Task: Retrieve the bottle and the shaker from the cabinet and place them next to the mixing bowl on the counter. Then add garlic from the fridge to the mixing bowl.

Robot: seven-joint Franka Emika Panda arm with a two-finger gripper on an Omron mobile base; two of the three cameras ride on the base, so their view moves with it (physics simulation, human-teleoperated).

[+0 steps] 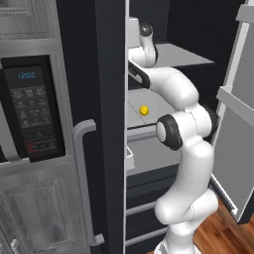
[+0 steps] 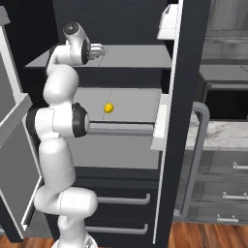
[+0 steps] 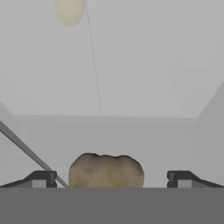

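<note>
Grey fridge shelves [image 2: 131, 104] fill the open fridge, whose dark doors [image 1: 111, 124] stand wide on both sides, with a microwave [image 1: 32, 111] at the left and wooden floor [image 2: 203, 235] below. On the middle shelf lies a small yellow fruit [image 2: 109, 107] (perhaps a lemon). The gripper [image 3: 109, 179] is on the upper shelf, its fingers [image 3: 41, 178] wide apart, and the brownish garlic [image 3: 106, 170] sits between them; I cannot tell if they touch it.
</note>
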